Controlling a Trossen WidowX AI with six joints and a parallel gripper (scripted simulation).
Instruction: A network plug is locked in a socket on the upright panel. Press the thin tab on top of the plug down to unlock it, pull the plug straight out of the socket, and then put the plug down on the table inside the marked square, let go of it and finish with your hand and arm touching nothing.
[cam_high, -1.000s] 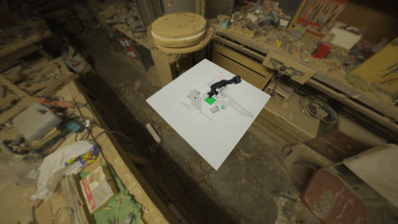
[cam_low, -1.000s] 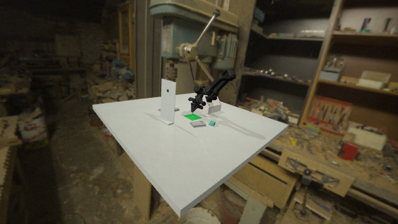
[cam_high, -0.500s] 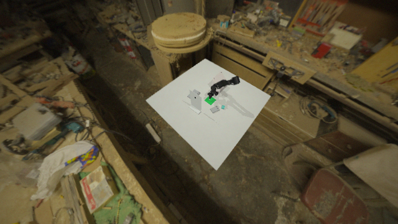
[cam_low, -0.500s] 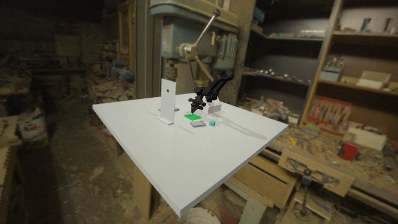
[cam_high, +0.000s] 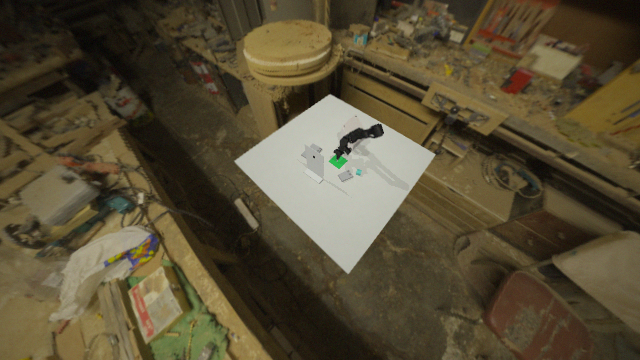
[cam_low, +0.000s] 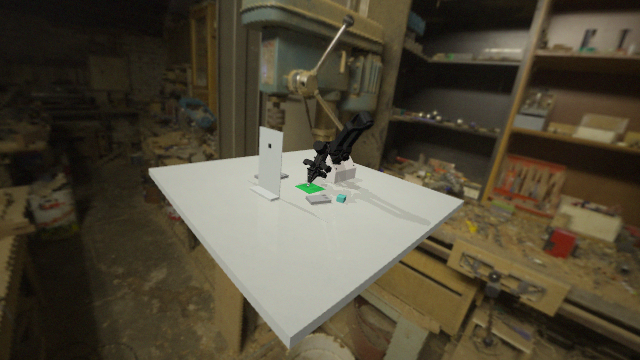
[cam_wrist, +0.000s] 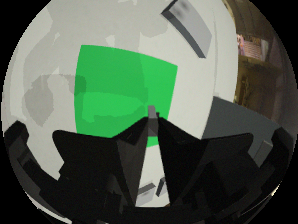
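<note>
Nearest our wrist camera, the claw (cam_high: 337, 157) (cam_low: 309, 184) (cam_wrist: 152, 121) is pinched narrow on the plug (cam_wrist: 152, 112), a small grey piece poking toward twelve o'clock from the tips. It sits over the green square (cam_high: 338, 161) (cam_low: 310, 188) (cam_wrist: 120, 90), toward its five o'clock corner; whether it touches down we cannot tell. Farther out, in the top view, the upright panel (cam_high: 314, 160) (cam_low: 270, 162) stands at nine o'clock, its socket (cam_high: 314, 157) (cam_low: 270, 146) a dark, vacant hole. So unlocking and pulling look done; setting down, letting go and backing off remain. From above, the grey block (cam_high: 345, 176) (cam_low: 318, 199) and teal cube (cam_high: 359, 172) (cam_low: 341, 198) lie near, at five and four o'clock; the bench (cam_high: 345, 235) (cam_low: 280, 280) edges are well apart, and straight up seems our roomiest exit.
</note>
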